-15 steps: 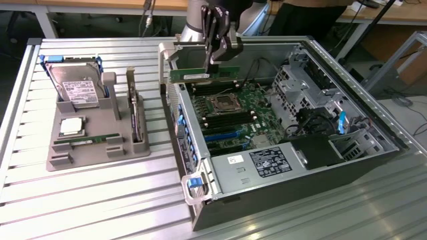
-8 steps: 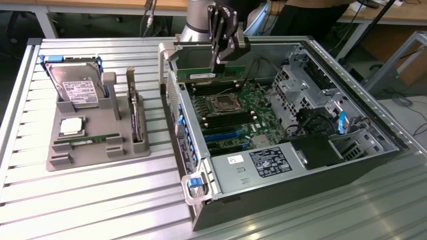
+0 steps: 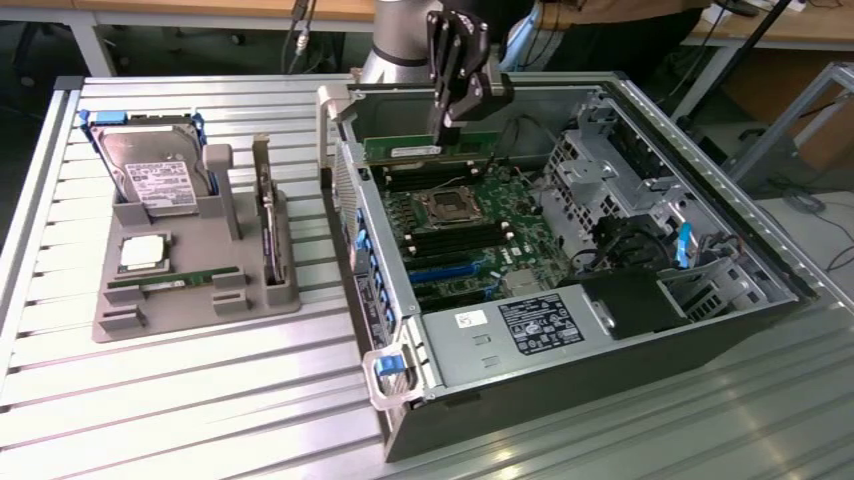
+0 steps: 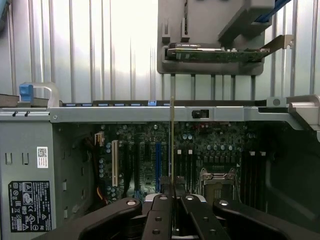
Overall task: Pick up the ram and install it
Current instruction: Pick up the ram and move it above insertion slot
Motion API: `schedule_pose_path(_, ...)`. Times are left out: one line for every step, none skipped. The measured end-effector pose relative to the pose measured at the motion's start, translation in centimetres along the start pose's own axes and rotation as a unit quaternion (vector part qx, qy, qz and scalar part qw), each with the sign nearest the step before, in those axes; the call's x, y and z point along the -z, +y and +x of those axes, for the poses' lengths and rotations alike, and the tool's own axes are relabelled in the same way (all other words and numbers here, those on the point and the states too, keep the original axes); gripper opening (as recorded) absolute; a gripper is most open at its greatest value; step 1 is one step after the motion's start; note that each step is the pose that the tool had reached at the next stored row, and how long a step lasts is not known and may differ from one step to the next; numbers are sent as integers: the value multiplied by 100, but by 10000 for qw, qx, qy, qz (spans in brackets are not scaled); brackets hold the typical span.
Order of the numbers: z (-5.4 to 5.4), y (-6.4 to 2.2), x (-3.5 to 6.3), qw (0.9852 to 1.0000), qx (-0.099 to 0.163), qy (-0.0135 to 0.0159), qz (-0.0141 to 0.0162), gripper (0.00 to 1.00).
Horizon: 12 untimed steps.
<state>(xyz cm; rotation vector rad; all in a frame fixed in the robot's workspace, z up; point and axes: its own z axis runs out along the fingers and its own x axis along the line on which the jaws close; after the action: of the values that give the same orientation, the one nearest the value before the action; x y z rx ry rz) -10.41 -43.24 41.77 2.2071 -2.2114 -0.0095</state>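
Note:
The ram point(image 3: 400, 152) is a long green stick with a white label, held level over the far end of the motherboard point(image 3: 481, 225) inside the open computer case point(image 3: 561, 330). My gripper point(image 3: 445, 140) reaches down from above and is shut on the ram's upper edge. In the wrist view the ram point(image 4: 172, 140) appears edge-on as a thin line rising from between the black fingers point(image 4: 161, 210) of my gripper point(image 4: 172, 192). It hangs above the board near the memory slots point(image 4: 187, 162) beside the processor socket point(image 4: 217, 180).
A grey holder point(image 3: 200, 290) on the slatted table at the exterior view's left carries a hard drive point(image 3: 154, 175), a silver processor chip point(image 3: 144, 252), another green stick point(image 3: 174, 280) and an upright card point(image 3: 272, 235). Case walls, drive cages point(image 3: 601, 160) and cables surround the board.

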Motion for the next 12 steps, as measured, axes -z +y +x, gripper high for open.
schedule_pose_path(0, -21, 0, 10000, 0, 0, 0, 12)
schedule_pose_path(0, -35, 1, 10000, 0, 0, 0, 12)
schedule_pose_path(0, -51, 1, 10000, 0, 0, 0, 12)
schedule_pose_path(0, -66, 1, 10000, 0, 0, 0, 12)
schedule_pose_path(0, -73, 1, 10000, 0, 0, 0, 12)
schedule_pose_path(0, -86, 1, 10000, 0, 0, 0, 12)
schedule_pose_path(0, -101, 2, 10000, 0, 0, 0, 12)
schedule_pose_path(0, -123, 2, 10000, 1, 0, 0, 12)
schedule_pose_path(0, -133, 2, 10000, 0, 0, 0, 12)
schedule_pose_path(0, -145, 2, 10000, 0, 0, 0, 12)
schedule_pose_path(0, -153, 3, 10000, 0, 0, 0, 12)
schedule_pose_path(0, -160, 3, 10000, 0, 0, 0, 12)
